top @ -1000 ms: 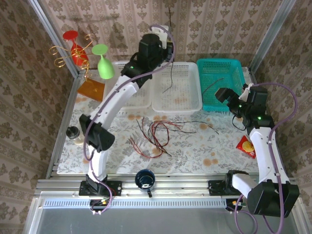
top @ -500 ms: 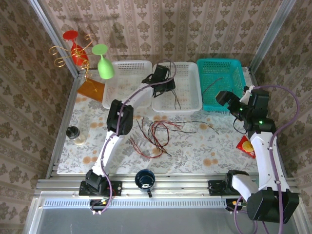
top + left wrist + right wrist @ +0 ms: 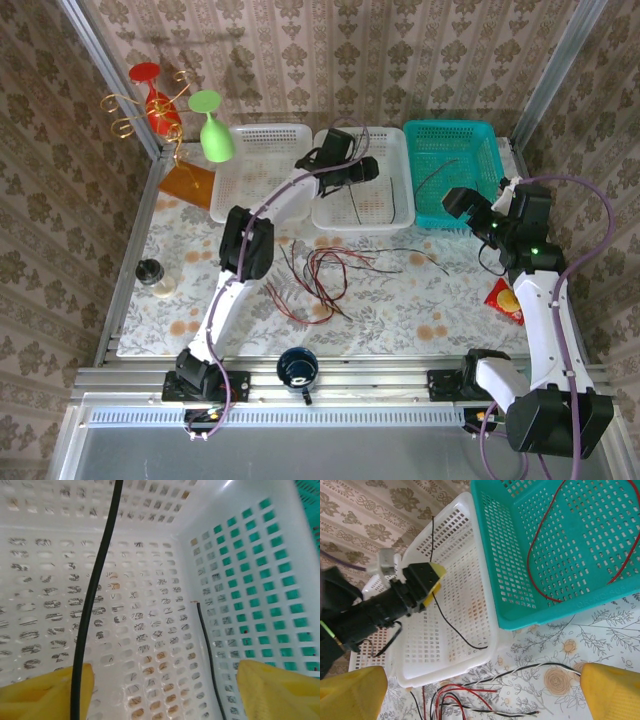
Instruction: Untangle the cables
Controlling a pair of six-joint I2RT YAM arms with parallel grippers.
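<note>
1. Top external: the left fingers point(image 3: 367, 169) hang over the middle white basket point(image 3: 360, 226), where two black cables point(image 3: 353, 205) lie. The right fingers point(image 3: 456, 199) sit by the near left corner of the teal basket point(image 3: 450, 125), which holds a red cable point(image 3: 434, 176). A tangle of cables point(image 3: 320, 275), red and black, lies on the table point(image 3: 420, 310) in front of the baskets.
2. Left wrist: the left fingers point(image 3: 45, 690) stand wide apart and grip nothing. One black cable point(image 3: 95, 595) runs down in front of the left pad. A second point(image 3: 205, 645) lies along the basket's right wall.
3. Right wrist: the right fingers point(image 3: 350, 692) are spread wide and empty above the table, with the tangle of cables point(image 3: 460, 700) between them.
</note>
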